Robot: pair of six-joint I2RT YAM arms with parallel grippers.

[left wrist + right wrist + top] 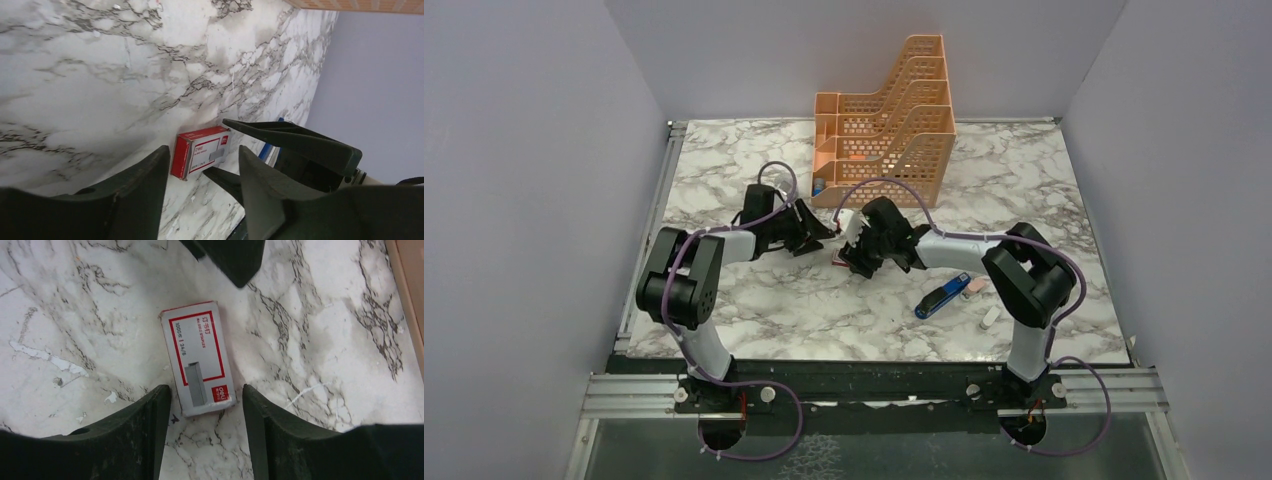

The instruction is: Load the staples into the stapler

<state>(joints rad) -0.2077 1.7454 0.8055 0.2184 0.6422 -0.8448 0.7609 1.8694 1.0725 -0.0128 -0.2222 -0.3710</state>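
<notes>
Red-and-white staple box (198,358) lies flat near the middle of your marble worktop (774,310), your right claw (206,390) spread astride one end with marble showing either side, your left claw (202,152) spread and facing it, the blue stapler (943,296) towards the right edge.

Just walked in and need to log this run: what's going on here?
The right hand straddles the staple box on the table, in front of the rack. There are slim gaps on either side, so it is not yet gripping. The left hand is open close by, facing the box and holding nothing. The stapler lies untouched to the right.
</notes>
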